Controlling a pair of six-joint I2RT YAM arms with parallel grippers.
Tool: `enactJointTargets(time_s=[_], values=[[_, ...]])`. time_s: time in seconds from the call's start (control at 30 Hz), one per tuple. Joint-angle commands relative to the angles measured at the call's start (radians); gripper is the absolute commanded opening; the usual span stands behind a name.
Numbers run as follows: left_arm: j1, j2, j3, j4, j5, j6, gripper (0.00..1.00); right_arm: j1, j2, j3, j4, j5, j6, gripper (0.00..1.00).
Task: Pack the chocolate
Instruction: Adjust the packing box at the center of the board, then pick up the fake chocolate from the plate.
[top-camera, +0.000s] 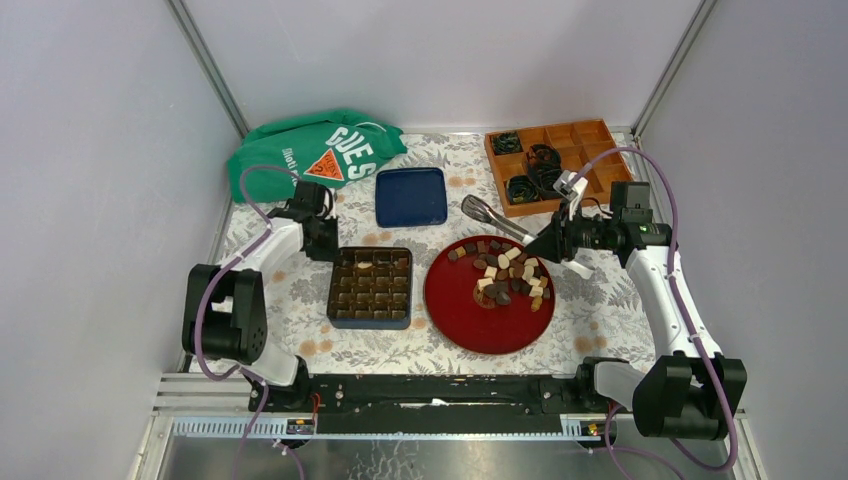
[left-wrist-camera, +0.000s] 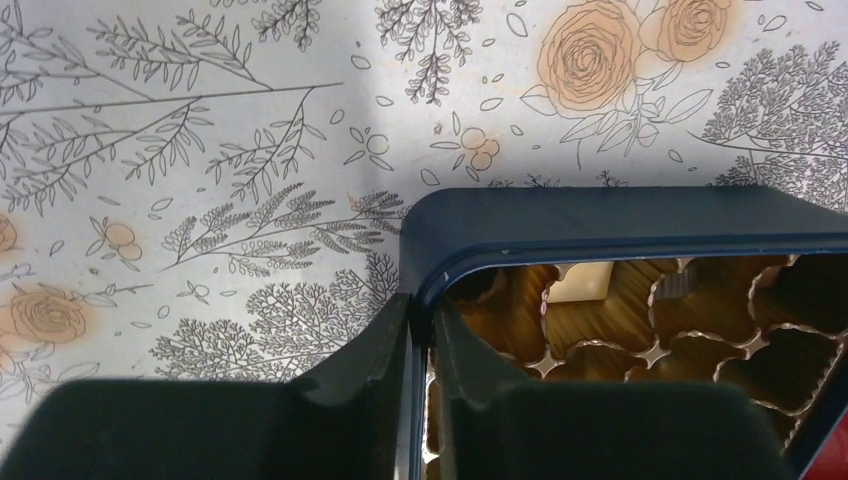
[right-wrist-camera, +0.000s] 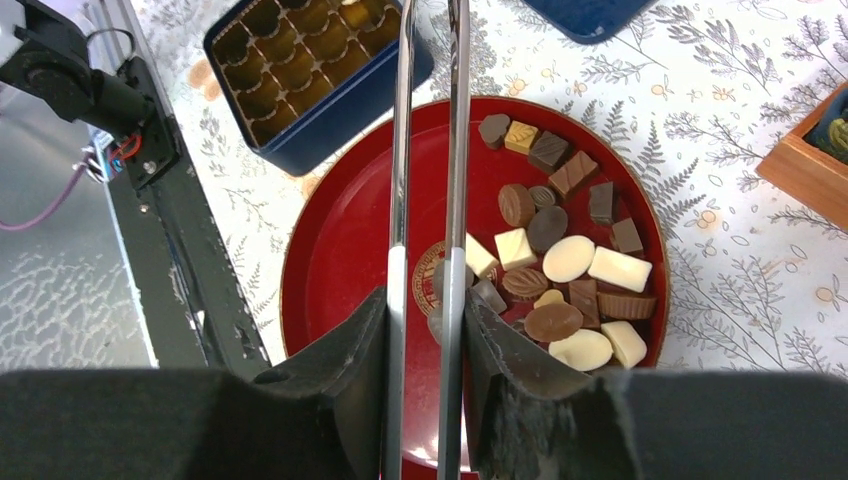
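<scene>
From above: the chocolate (top-camera: 510, 272) lies heaped on the far side of a red plate (top-camera: 450, 310), beside a blue tin (top-camera: 370, 322). The left gripper (top-camera: 328, 245) sits at the tin's far left corner.

Left wrist: its fingers (left-wrist-camera: 360, 360) straddle the tin's wall; whether they squeeze it, I cannot tell. One cream piece (left-wrist-camera: 580, 283) rests in a cell.

Right wrist: the right gripper (right-wrist-camera: 428, 310) pinches metal tongs (right-wrist-camera: 400, 150), the plate of chocolate below.

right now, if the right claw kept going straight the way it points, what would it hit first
The right claw is shut on the tongs, so their tips lead. They point past the red plate toward the blue lid; its edge looks first, though height is unclear.
</scene>
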Motion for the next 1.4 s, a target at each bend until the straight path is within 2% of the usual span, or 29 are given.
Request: enactJointTargets(time_s=[0.0,0.2,0.3,0.37,0.4,0.47,0.5,0.57,0.63,0.87,1.27,1.37], values=[[0.020,0.012,0.042,-0.012,0.050,-0.027,0.26,-0.007,0.002,0.025,-0.041,0.038,-0.091,0.35],[0.028,-0.087,0.057,-0.037,0.043,-0.021,0.47,-0.007,-0.042,0.040,-0.148,0.194,-0.206,0.35],[0.027,-0.217,0.053,-0.014,0.069,0.004,0.51,-0.007,-0.063,0.054,-0.263,0.275,-0.307,0.35],[0.028,-0.330,0.033,0.034,0.132,0.017,0.57,-0.007,-0.076,0.066,-0.358,0.339,-0.388,0.36],[0.027,-0.391,0.014,0.073,0.170,0.012,0.65,-0.007,-0.085,0.071,-0.395,0.365,-0.418,0.36],[0.030,-0.514,-0.048,0.186,0.297,-0.033,0.92,-0.007,-0.106,0.079,-0.471,0.402,-0.479,0.36],[0.031,-0.568,-0.082,0.246,0.355,-0.057,0.98,-0.007,-0.118,0.080,-0.509,0.411,-0.511,0.36],[0.030,-0.662,-0.155,0.358,0.411,-0.098,0.99,-0.007,-0.145,0.073,-0.560,0.428,-0.561,0.37],[0.031,-0.715,-0.201,0.389,0.391,-0.094,0.99,-0.007,-0.170,0.057,-0.591,0.456,-0.596,0.37],[0.030,-0.737,-0.272,0.302,0.235,-0.034,0.99,-0.007,-0.226,0.001,-0.672,0.568,-0.654,0.38],[0.030,-0.728,-0.263,0.299,0.220,-0.041,0.99,-0.007,-0.250,-0.101,-0.629,0.635,-0.646,0.40],[0.030,-0.728,-0.263,0.298,0.219,-0.041,0.99,-0.007,-0.243,-0.109,-0.615,0.631,-0.640,0.44]])
